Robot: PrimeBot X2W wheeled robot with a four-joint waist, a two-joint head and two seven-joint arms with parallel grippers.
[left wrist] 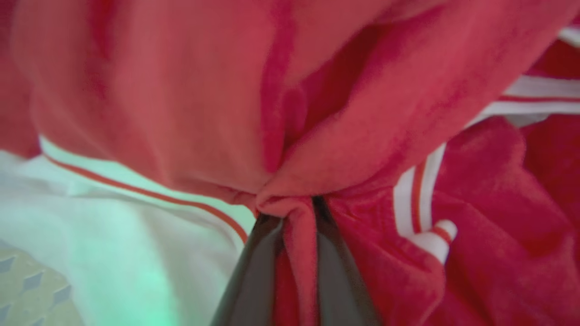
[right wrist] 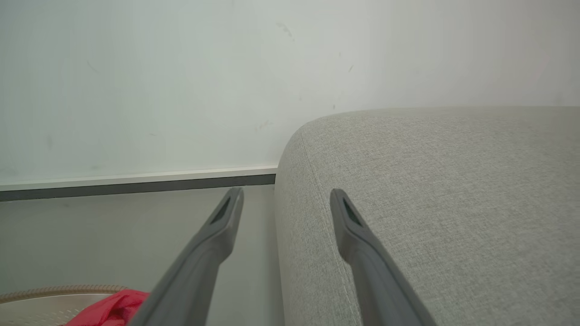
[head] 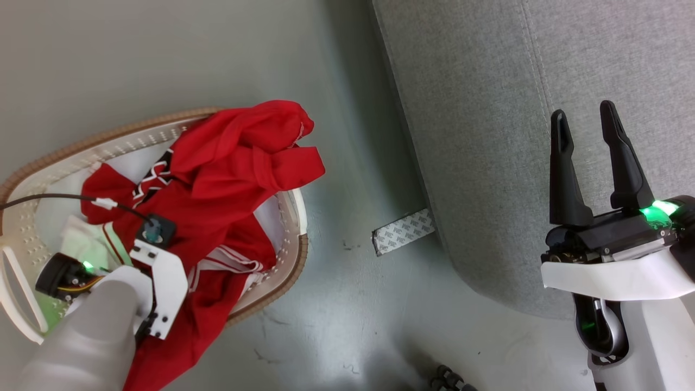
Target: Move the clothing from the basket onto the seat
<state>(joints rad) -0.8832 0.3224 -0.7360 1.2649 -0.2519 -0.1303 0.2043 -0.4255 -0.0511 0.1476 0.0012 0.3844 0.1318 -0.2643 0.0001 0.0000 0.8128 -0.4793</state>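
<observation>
left gripper (left wrist: 297, 212) pinches the clothing (head: 228, 179) in the basket (head: 108, 136) — right gripper (head: 586, 122) spread.

Right gripper (right wrist: 285, 194): I am holding my two dark fingers wide apart. The right finger is showing against the grey seat (right wrist: 430, 203), the left one against the floor (right wrist: 90, 235). Near left, the basket (right wrist: 54, 290) is edging in by its brown rim, with the clothing (right wrist: 113, 308) bunching red beside it. Far off, a pale wall (right wrist: 181, 81) and a baseboard (right wrist: 136, 181) are running behind.
</observation>
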